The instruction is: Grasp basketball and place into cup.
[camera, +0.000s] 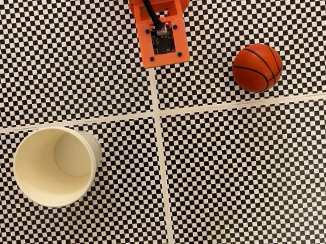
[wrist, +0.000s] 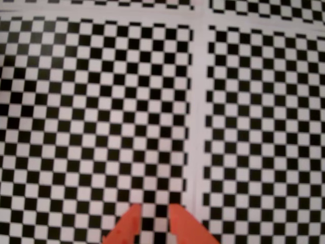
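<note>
In the fixed view the basketball, orange-red with black seams, rests on the checkered mat at the right. The cup, wide and cream-white, stands upright at the lower left with its mouth open and nothing inside. The arm's orange wrist block hangs at the top centre, well left of the ball and above and right of the cup. In the wrist view my gripper shows as two orange fingertips at the bottom edge. A narrow gap of checkered mat shows between them, and they hold nothing.
A black-and-white checkered mat covers the table, split by a pale vertical strip and a pale horizontal strip. The same vertical strip runs through the wrist view. The table's front edge lies along the bottom of the fixed view.
</note>
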